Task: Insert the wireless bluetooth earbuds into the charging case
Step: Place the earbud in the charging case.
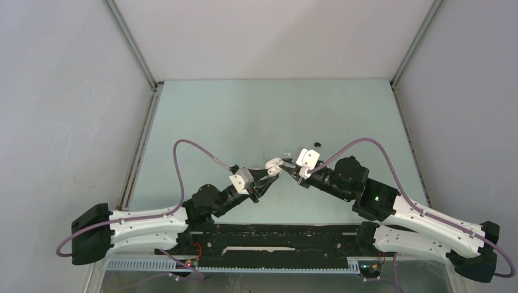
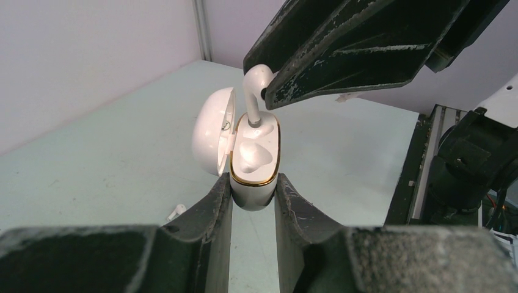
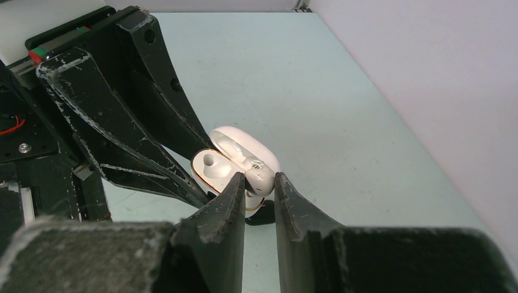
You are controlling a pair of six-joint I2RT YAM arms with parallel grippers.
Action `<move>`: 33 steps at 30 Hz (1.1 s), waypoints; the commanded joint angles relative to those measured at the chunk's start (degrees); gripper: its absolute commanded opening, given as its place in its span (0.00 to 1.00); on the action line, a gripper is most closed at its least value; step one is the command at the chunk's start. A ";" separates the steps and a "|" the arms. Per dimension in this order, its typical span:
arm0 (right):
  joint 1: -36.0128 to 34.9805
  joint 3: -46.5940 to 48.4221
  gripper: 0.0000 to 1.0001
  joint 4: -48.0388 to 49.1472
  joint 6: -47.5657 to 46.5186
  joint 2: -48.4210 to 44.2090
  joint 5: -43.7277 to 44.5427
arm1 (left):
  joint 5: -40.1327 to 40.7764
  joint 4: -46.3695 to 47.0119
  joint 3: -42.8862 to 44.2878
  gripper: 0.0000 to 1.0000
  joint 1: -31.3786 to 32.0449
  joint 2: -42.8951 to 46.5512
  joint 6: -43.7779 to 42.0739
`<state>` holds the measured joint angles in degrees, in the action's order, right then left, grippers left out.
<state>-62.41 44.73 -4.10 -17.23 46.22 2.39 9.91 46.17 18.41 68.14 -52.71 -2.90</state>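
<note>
The left fingers (image 2: 214, 213) are pinching the open white charging case (image 2: 253, 165) over the tabletop (image 1: 256, 116); the right fingers (image 3: 226, 213) are pinching a white earbud (image 2: 255, 85), its stem reaching into the case.

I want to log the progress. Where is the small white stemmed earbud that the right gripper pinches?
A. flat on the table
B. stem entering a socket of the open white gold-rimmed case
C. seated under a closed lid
B: the white earbud stands upright in the right gripper, stem tip inside the gold-rimmed case.
</note>
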 commanded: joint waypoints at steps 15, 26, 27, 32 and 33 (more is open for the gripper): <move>-0.33 -0.61 0.00 1.74 -1.67 1.21 -1.64 | -0.16 4.77 -1.13 0.00 0.50 1.55 0.83; -0.48 -0.61 0.11 1.07 -2.36 2.09 -1.68 | 0.55 4.91 -1.53 0.00 0.50 2.12 0.90; -0.50 -0.61 0.11 1.03 -2.43 2.12 -1.61 | 0.67 4.92 -1.54 0.00 0.50 2.04 0.88; -0.69 -0.60 0.14 1.19 -2.78 2.12 -1.77 | 0.85 4.89 -1.54 0.00 0.50 1.91 0.96; -0.79 -0.56 0.15 1.20 -2.87 2.12 -1.74 | 0.83 4.89 -1.53 0.00 0.50 1.92 0.96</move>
<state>-62.59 44.27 -3.68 -19.18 48.01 1.10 10.35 47.24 16.60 68.25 -51.92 -2.42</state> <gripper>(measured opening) 0.226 0.288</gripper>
